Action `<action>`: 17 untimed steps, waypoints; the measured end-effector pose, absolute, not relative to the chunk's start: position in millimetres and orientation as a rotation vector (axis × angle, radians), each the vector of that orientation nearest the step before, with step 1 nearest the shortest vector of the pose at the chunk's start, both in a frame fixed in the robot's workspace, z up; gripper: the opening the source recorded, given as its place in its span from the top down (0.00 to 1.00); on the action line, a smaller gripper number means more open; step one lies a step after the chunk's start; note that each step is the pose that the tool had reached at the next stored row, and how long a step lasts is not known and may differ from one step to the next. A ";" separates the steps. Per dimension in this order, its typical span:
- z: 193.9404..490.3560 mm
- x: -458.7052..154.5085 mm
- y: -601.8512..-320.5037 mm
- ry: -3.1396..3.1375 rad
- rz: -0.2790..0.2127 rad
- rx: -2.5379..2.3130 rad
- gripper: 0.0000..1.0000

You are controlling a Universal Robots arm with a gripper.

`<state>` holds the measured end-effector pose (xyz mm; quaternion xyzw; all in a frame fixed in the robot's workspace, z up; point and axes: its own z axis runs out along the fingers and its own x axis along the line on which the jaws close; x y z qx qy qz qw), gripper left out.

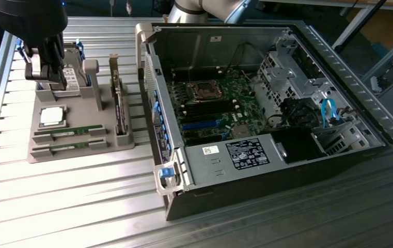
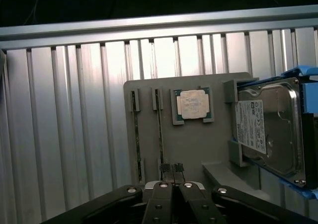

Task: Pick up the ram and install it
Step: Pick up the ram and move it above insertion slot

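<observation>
I have the arm point(image 1: 27, 15) at the exterior view's upper left, its dark end pointed straight down, and the gripper point(image 2: 172, 168) hangs beneath it with its two fingers point(image 2: 166, 170) pressed flat together, tips side by side and touching.

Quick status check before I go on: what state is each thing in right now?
pincer: shut, holding nothing.
ram sticks: both lying in holder slots, uninstalled.
processor: seated in the holder.
hard drive: parked in the holder.
computer case: side open, motherboard exposed.
</observation>
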<state>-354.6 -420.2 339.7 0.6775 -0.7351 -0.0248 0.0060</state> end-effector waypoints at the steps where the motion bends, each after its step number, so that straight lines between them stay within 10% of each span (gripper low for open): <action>1: 339.7 -354.6 -420.2 -2.300 -0.078 2.120 0.90; 17: 338.7 -354.6 -420.1 -2.301 -0.078 2.121 0.76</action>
